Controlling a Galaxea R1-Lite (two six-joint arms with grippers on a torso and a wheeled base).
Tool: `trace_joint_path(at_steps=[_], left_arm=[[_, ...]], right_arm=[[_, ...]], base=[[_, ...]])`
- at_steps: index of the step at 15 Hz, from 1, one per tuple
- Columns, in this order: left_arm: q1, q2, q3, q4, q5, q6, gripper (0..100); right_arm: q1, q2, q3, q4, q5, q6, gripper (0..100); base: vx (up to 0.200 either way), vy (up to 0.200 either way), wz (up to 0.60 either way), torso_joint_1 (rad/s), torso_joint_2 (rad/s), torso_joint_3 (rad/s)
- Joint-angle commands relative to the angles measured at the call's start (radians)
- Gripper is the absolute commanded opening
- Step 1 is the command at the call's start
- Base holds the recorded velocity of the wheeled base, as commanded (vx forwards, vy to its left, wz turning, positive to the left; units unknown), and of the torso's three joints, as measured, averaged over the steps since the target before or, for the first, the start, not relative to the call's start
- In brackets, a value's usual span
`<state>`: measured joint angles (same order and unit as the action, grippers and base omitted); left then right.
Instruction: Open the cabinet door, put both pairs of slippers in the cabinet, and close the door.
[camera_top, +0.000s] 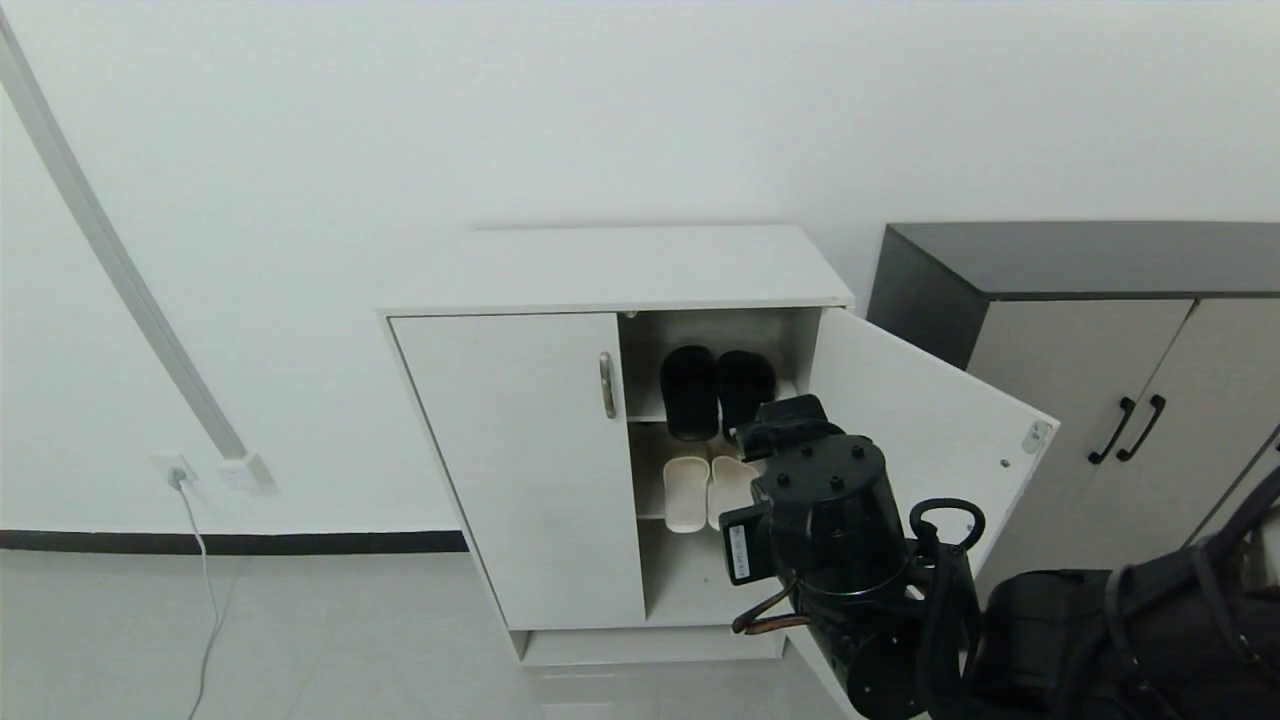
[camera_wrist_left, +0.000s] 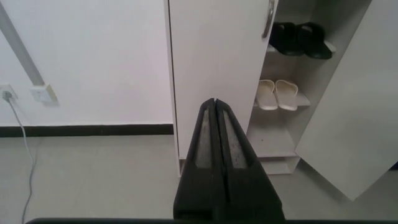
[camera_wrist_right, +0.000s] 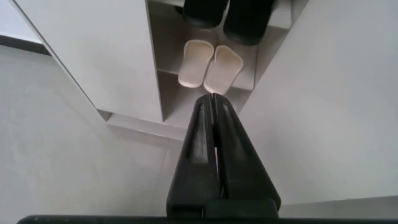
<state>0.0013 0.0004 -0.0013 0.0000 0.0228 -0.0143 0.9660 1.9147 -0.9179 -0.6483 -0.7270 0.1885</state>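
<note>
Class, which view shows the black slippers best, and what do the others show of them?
The head view: both black slippers show almost whole, side by side on the top shelf. The left wrist view shows them too, but near the edge and aslant. The right wrist view cuts them off, leaving only their ends.

top pair (camera_top: 716, 390): in cabinet (camera_top: 620, 268), on upper shelf (camera_top: 645, 416)
lower pair (camera_top: 706, 490): on middle shelf (camera_top: 650, 516), directly below top pair
door (camera_top: 920, 420): swung out, right of opening
second cabinet (camera_top: 1080, 258): right of first
</note>
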Motion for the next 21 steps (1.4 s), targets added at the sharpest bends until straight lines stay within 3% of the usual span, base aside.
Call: trace_joint_path(at_steps=[1,14,21], left_arm=[[0.000,0.001,0.000,0.000,0.000,0.000,0],[0.000,0.001,0.001,0.000,0.000,-0.001,0],[0.000,0.001,0.000,0.000,0.000,-0.001,0]], right_arm=[[0.000,-0.003,0.001,-0.001,0.000,0.000,0],[0.000,-0.003,0.001,-0.001,0.001,0.000,0],[-0.012,-0.003,0.001,-0.001,0.008,0.000,0]], base=[[0.000,0.000,0.00,0.222,-0.52,-0.325],[0.000,0.000,0.00,0.234,-0.56,-0.320],[0.000,0.000,0.00,0.180,-0.39,-0.212]])
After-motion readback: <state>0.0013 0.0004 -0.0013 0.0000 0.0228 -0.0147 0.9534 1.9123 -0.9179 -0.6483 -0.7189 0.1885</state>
